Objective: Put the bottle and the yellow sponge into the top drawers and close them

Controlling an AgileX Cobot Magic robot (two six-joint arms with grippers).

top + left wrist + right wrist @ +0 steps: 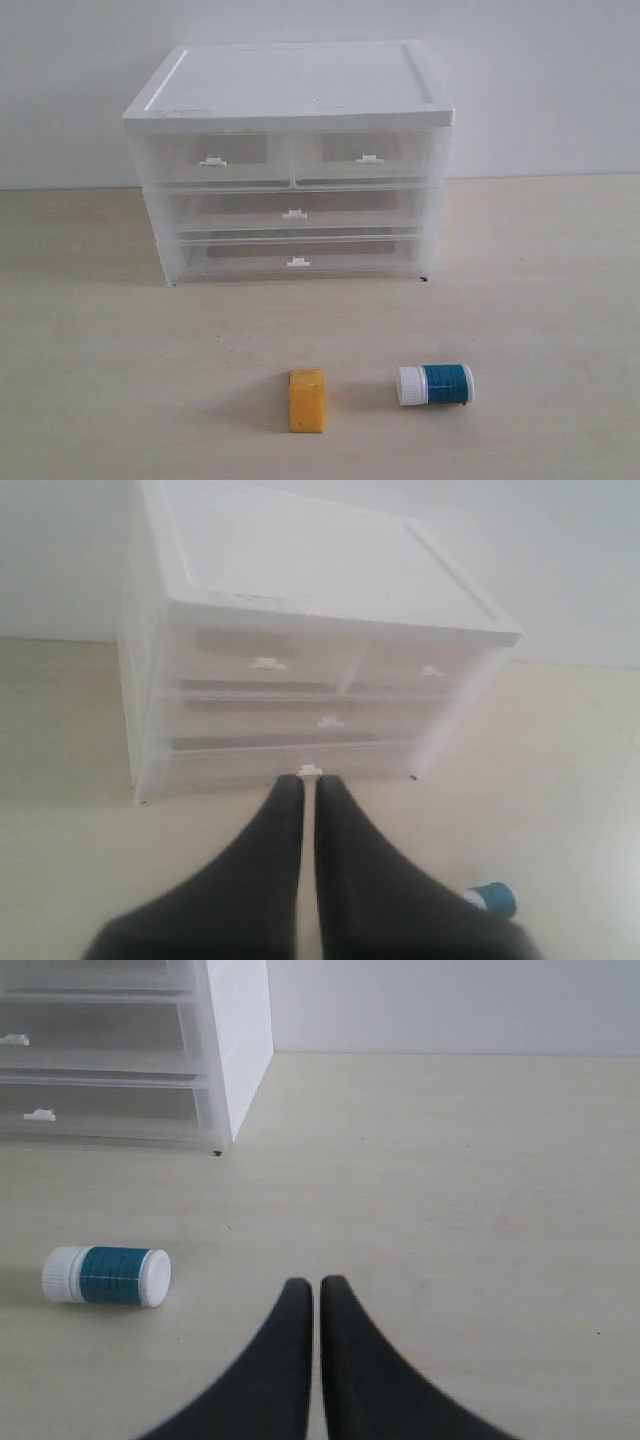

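Observation:
The bottle [435, 385] lies on its side on the table's front right, teal body, white cap pointing left; it also shows in the right wrist view as the bottle [107, 1276] and at the edge of the left wrist view as the bottle [492, 897]. The yellow sponge [307, 400] stands to its left. Behind them the white-topped chest [290, 85] has both top drawers shut: the left top drawer [213, 160] and the right top drawer [369, 157]. My left gripper [309, 783] and right gripper [316, 1286] are shut, empty, above the table, and neither shows in the exterior view.
Two full-width drawers [293, 213] sit shut below the top pair. A pale wooden table [560, 300] spreads around the chest, with a white wall behind it.

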